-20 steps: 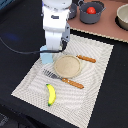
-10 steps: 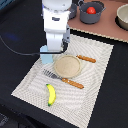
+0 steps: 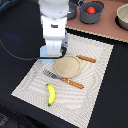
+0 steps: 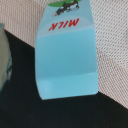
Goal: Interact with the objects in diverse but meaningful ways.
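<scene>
In the exterior view, a woven, finely striped placemat [image 3: 95, 95] is laid as a slanted rectangle over a dark table [image 3: 20, 20]. Toward that view's left, the yellow banana [image 3: 50, 94] is seen lying on the mat near its lower edge, its curved long axis running roughly from the mat's middle toward the near edge. Just to the right of it a fork [image 3: 63, 79] with an orange handle is laid diagonally, tines toward the exterior view's left. The white robot arm [image 3: 54, 27] stands over the mat's upper left part; the gripper [image 3: 52, 52] is hidden beneath the arm's body in this view, but the wrist view shows its fingers are apart. A round, flat tan plate [image 3: 67, 66] is placed beside it, and a second orange-handled utensil [image 3: 86, 59] lies just beyond. At the upper right, on a reddish-brown surface, the dark grey two-handled pot [image 3: 92, 13] holds the red tomato [image 3: 91, 10].

In the wrist view, the pale blue carton [image 4: 67, 57] is seen close up, smooth-sided and boxy, partly over the mat and partly over the dark table. "MILK" is printed on it in red, read upside down in this picture, beside a small black and green picture that is too blurred to make out.
</scene>
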Robot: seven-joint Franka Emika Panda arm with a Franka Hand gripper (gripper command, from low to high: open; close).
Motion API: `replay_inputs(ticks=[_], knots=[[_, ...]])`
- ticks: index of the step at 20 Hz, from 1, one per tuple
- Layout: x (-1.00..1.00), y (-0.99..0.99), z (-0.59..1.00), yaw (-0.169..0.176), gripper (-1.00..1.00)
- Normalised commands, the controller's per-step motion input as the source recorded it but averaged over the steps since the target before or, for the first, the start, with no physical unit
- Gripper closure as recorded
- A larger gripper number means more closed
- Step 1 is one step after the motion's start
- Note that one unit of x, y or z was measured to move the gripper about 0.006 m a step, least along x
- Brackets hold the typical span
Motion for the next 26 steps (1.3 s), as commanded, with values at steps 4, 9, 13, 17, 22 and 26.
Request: replay_inputs(ticks=[4, 9, 13, 17, 22, 26], knots=[[-0.59, -0.07, -0.22, 0.058, -1.0], [-0.66, 0.02, -0.13, 0.056, -1.0], [-0.52, 0.1, 0.0, 0.047, -1.0], [-0.41, 0.02, -0.1, 0.039, -1.0], [-0.13, 0.0, -0.13, 0.006, -1.0], [-0.12, -0.01, -0.27, 0.001, -1.0]])
